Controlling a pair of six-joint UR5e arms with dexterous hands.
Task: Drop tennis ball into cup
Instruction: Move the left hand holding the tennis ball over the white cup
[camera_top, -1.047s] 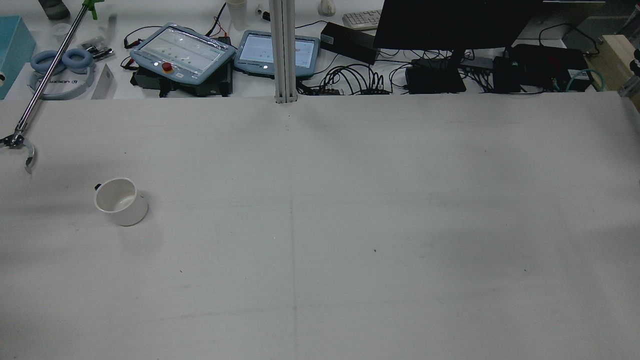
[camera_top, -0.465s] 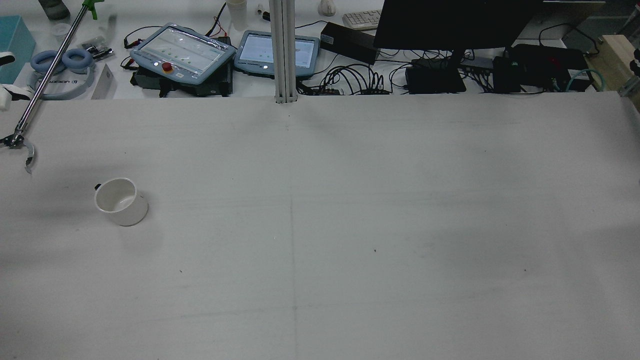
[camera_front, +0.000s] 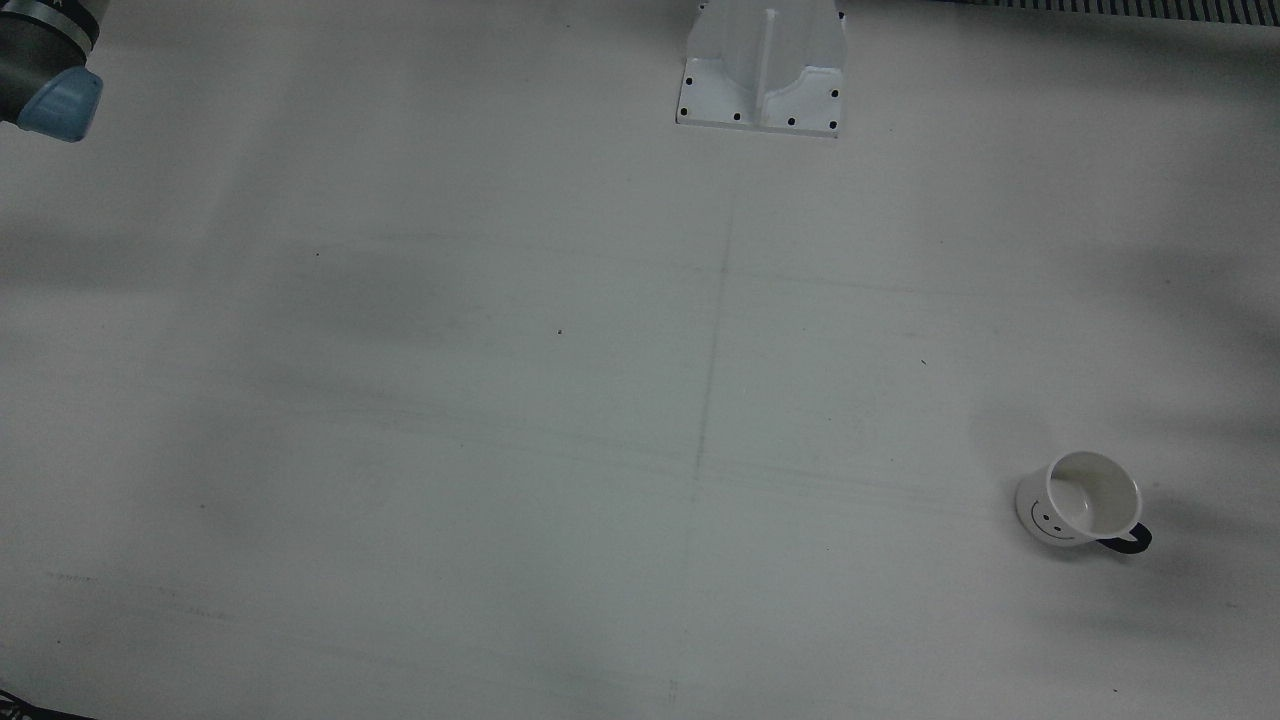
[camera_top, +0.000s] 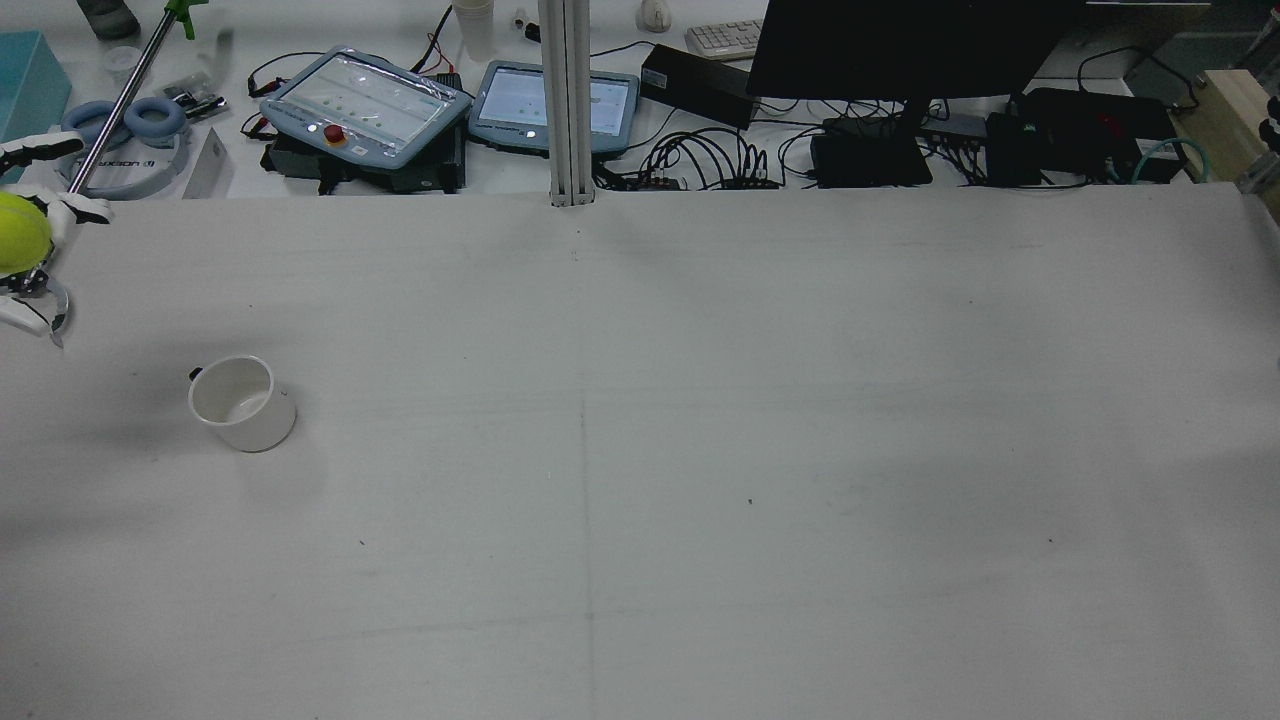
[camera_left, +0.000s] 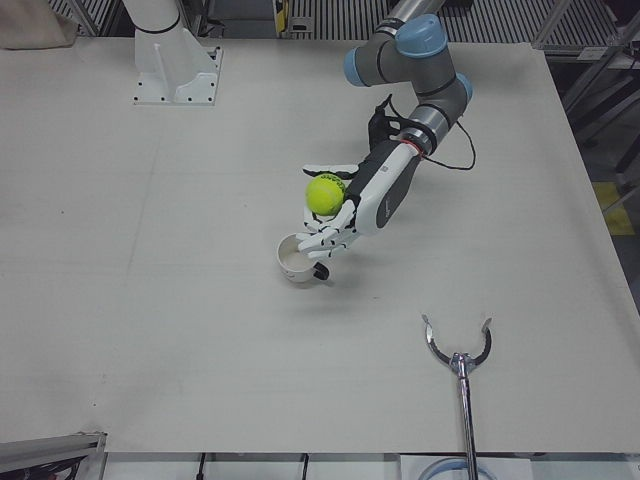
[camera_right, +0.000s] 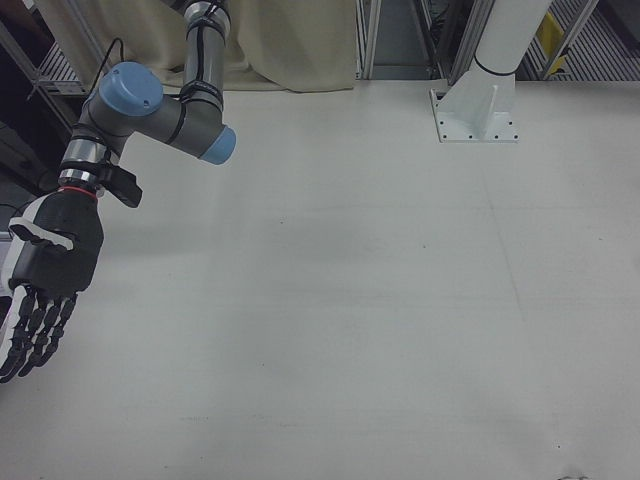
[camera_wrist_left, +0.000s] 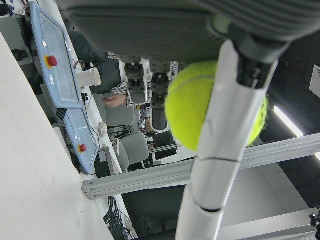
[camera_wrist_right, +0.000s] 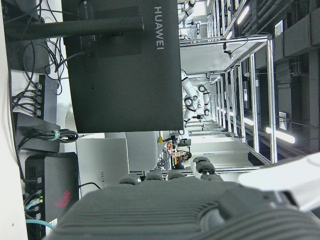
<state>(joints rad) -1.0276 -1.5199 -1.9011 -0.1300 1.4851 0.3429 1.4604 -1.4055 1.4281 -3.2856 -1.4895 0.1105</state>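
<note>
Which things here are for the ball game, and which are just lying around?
For the job:
- tennis ball, held in the left hand
- white cup with a smiley face, standing on the table

Just lying about:
- grabber stick on the table's edge
- two tablet controllers
- blue headphones
- dark monitor and cables
- right hand, open and idle

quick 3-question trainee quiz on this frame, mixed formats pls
1. True or false: the yellow-green tennis ball already lies in the white smiley-face cup.
2. Which hand holds the ball?
3. The right hand is: A) open, holding nothing B) shut on the cup C) holding the ball.

Key:
1. False. The cup is empty.
2. The left hand, its fingers around the ball.
3. A
</note>
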